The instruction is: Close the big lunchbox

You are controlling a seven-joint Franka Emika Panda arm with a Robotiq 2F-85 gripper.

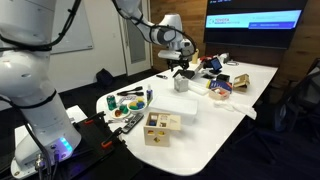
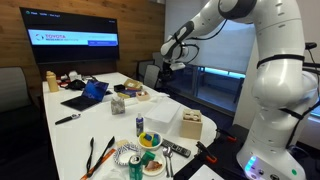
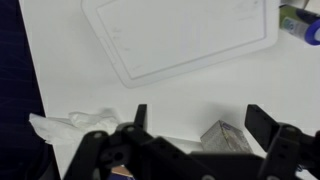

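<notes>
That big lunchbox [image 3: 185,35] looked like thin white plastic to me: light, a bit flexy, slick on top. I reckon you'd have done better pressing down on the flat lid near its rim than trying to pinch it. It sat on the white bench [image 3: 60,70], not far from one edge, just ahead of your gripper [image 3: 198,114]. The jaws were spread wide, holding and touching nothing, with a crumpled tissue [image 3: 65,125] and a small grey patterned box below them.
</notes>
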